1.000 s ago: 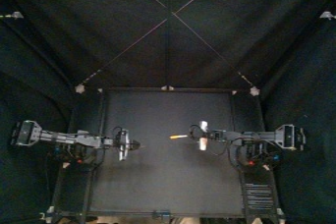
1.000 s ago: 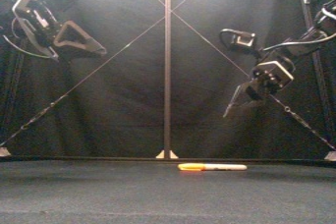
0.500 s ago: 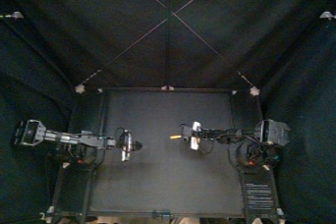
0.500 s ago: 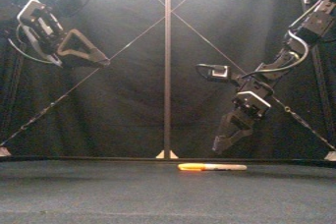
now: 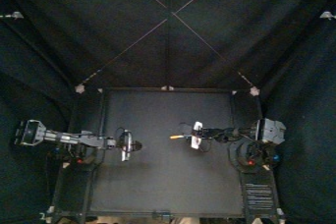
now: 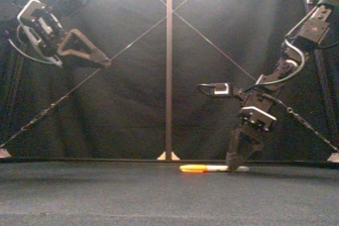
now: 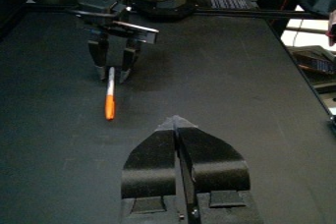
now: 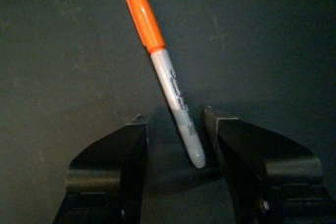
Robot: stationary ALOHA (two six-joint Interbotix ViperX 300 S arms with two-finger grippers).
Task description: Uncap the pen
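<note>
**Right arm down over the pen**

Your right gripper (image 6: pixel 240 159) has dropped from mid-air to the worktop (image 5: pixel 144 174) and now straddles the pen (image 8: pixel 163 66), which has not shifted. Its fingers (image 8: pixel 112 159) stand apart on either side of the pale barrel, near the tail end, and are not yet pressing it. That placement, I judge, leaves the orange cap free for the other arm. The pen lies flat near the worktop's middle, cap toward the left arm. Your left gripper (image 7: pixel 179 122) hangs high at its own side, fingers pressed together, holding nothing.
</note>
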